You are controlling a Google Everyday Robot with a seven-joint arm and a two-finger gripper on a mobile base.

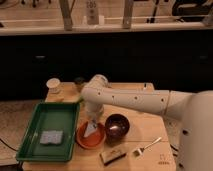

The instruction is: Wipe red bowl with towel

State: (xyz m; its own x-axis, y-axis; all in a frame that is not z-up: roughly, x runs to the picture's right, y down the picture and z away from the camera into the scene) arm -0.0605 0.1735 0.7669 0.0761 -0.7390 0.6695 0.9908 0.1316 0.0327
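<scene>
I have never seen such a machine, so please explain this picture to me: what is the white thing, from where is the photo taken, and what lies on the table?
The white shape is a robot arm. Its gripper reaches down over the red bowl, a shallow dish on the wooden table. The towel, a small pale cloth, lies in that dish right under the gripper; whether the jaws hold it cannot be told. The single camera looks down at the table from the front. Beside the dish stands a dark bowl. Left is a green tray with a sponge. Near the front lie a fork and a small bar; a paper cup stands behind.
</scene>
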